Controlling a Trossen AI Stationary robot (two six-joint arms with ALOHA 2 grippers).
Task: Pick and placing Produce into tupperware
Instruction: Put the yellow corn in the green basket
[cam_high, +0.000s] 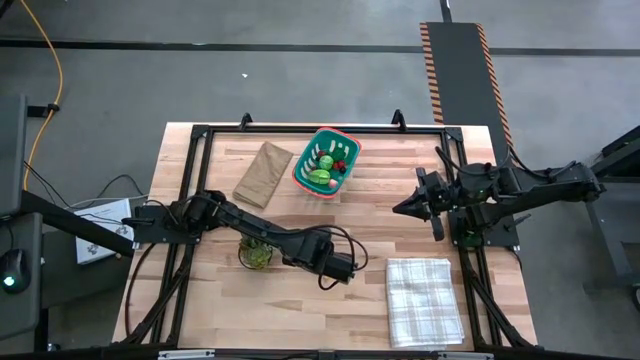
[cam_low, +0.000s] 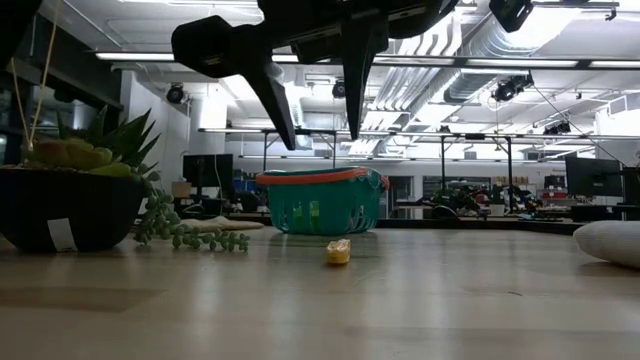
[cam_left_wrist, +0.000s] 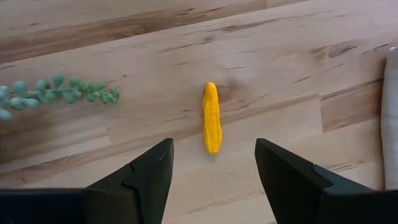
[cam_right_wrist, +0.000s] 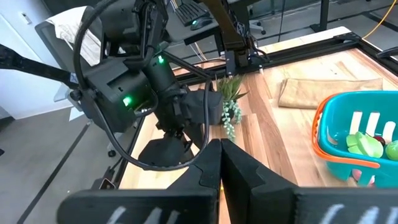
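Several produce pieces fill the tupperware; 1 yellow piece remains on the table; left tool hovers wide above it; right tool shut, idle.

No text, label or number is legible on anything.

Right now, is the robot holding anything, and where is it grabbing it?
Nothing is held. The left pincer hangs open above the yellow piece lying on the table; the right pincer is shut and empty.
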